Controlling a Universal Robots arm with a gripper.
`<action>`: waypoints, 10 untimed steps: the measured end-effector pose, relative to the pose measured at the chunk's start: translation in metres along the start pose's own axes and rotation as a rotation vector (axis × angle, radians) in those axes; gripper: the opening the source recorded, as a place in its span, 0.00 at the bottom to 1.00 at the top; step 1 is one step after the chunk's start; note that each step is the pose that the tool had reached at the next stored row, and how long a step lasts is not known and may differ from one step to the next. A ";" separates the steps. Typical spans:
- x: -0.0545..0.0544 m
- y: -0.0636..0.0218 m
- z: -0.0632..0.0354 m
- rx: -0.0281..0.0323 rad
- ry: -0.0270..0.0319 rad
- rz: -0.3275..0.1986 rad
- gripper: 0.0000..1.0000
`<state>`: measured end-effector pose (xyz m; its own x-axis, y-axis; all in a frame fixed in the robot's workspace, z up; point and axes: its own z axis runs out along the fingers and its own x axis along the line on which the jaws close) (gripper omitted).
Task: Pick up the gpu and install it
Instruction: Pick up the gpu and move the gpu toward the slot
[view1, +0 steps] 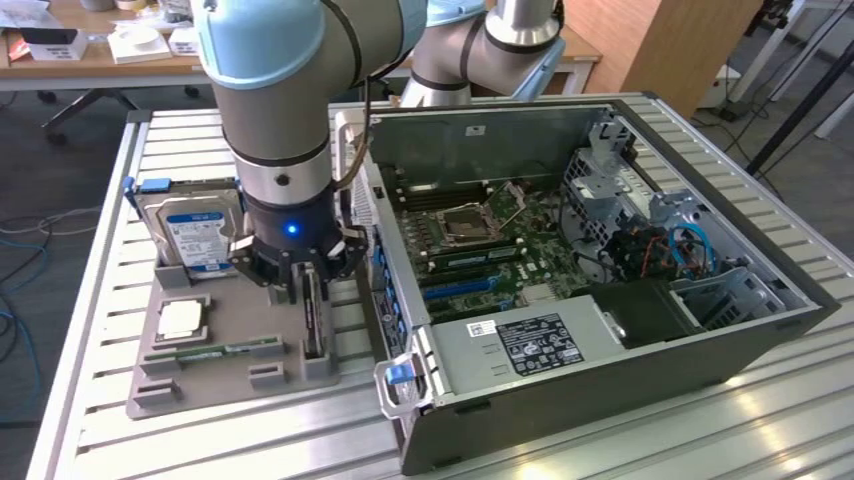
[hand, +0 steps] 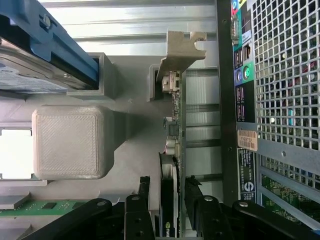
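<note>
The gpu (view1: 315, 335) is a thin dark card standing on edge in a slot of the grey holder tray (view1: 200, 385), beside the open computer case (view1: 747, 330). My gripper (view1: 304, 285) is lowered over the card's far end. In the wrist view the gpu (hand: 176, 120) runs away from me, with its metal end bracket (hand: 182, 47) at the far end. My gripper (hand: 167, 217) is open and straddles the card. One black finger (hand: 139, 215) stands on each side, with a small gap to the card.
A silver blue-labelled hard drive (view1: 198, 230) stands upright in the tray, behind a processor chip (view1: 180, 318) and a green RAM stick (view1: 220, 350). The case's motherboard (view1: 467, 250) lies exposed. The case's rear panel (hand: 285, 100) sits close beside the gpu.
</note>
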<state>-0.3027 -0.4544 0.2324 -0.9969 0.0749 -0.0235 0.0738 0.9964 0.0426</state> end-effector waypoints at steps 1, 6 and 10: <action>0.000 -0.0007 -0.0001 0.0006 0.0002 0.000 0.41; 0.000 -0.0022 -0.0002 0.0014 0.0003 0.000 0.41; 0.000 -0.0027 0.0017 0.0015 0.0004 0.000 0.41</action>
<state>-0.3029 -0.4570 0.2306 -0.9969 0.0752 -0.0231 0.0742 0.9964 0.0411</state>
